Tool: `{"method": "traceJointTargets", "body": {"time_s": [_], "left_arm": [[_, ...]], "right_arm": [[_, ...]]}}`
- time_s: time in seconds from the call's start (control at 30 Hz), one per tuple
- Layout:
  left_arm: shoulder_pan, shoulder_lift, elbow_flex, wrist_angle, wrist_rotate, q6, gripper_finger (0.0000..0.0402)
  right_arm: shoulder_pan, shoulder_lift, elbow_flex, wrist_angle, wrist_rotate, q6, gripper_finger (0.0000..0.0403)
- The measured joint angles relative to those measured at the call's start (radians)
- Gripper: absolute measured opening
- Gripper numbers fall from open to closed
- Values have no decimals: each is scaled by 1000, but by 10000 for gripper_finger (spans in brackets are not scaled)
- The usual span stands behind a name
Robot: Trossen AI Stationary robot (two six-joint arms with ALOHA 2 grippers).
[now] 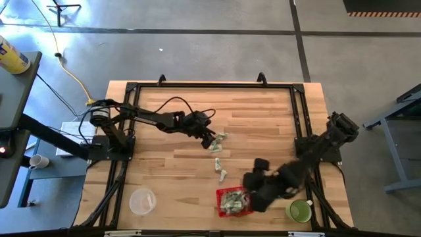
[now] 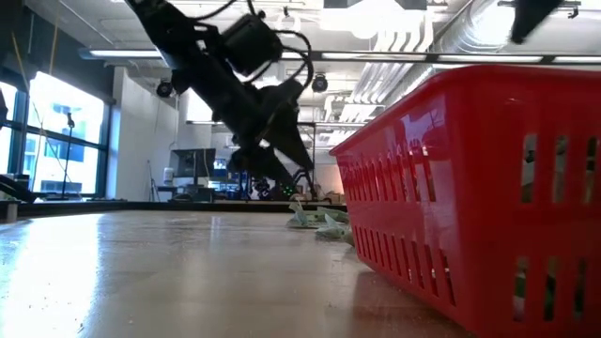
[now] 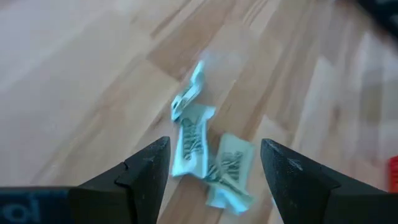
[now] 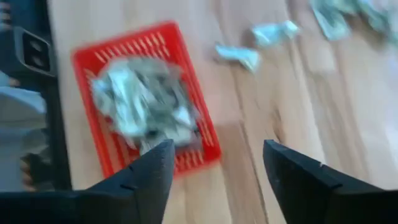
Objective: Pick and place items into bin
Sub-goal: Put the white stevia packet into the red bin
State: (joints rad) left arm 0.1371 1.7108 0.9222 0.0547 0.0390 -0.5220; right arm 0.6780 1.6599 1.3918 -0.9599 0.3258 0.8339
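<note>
Several pale green-and-white wrapped pieces lie on the wooden table: a small cluster (image 1: 218,142) near the middle, two more (image 1: 220,168) closer to the basket. The red mesh basket (image 1: 234,201) sits near the table's near edge with several pieces heaped inside (image 4: 140,106). My left gripper (image 1: 212,140) hovers open just above the cluster (image 3: 208,155), fingers on either side without touching. My right gripper (image 1: 253,191) is open beside the basket's right side, above the table; in its wrist view (image 4: 214,168) the basket (image 4: 93,56) lies ahead.
A clear round plastic container (image 1: 142,201) stands at the near left, a green cup (image 1: 299,210) at the near right. Black frame rails (image 1: 210,85) run round the table's edges. Bare wood lies between the left arm and the container.
</note>
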Motion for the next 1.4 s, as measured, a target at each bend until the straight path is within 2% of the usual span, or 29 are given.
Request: {"method": "traceJointTargets", "body": {"time_s": [0.1,0.23,0.53,0.7,0.77,0.87,1.03,1.1,1.13,1.3,1.4], "left_arm": [[-2,49,18,-9,0,0,282],[-7,106,68,-48,-50,3,282],[-22,230,209,-178,-75,109,282],[-23,269,259,-242,-86,126,278],[-22,271,269,-257,-96,126,261],[-20,275,283,-267,-106,136,212],[-18,279,294,-266,-103,178,87],[-19,279,294,-270,-63,175,35],[-19,273,295,-283,-31,167,23],[-35,195,293,-386,95,44,45],[-83,107,293,-402,121,19,34]], "right_arm": [[63,-13,0,-104,39,118,251],[118,-14,0,-158,11,258,263],[155,-14,0,-213,18,384,264],[162,-14,0,-250,-19,400,264],[169,-14,0,-251,-16,401,264],[181,-14,0,-246,-11,401,264],[196,-14,0,-258,-18,424,264],[204,-14,0,-259,-18,449,264],[210,-16,0,-257,-20,455,264],[249,-33,0,-242,9,512,264],[272,-47,0,-249,32,544,264]]}}
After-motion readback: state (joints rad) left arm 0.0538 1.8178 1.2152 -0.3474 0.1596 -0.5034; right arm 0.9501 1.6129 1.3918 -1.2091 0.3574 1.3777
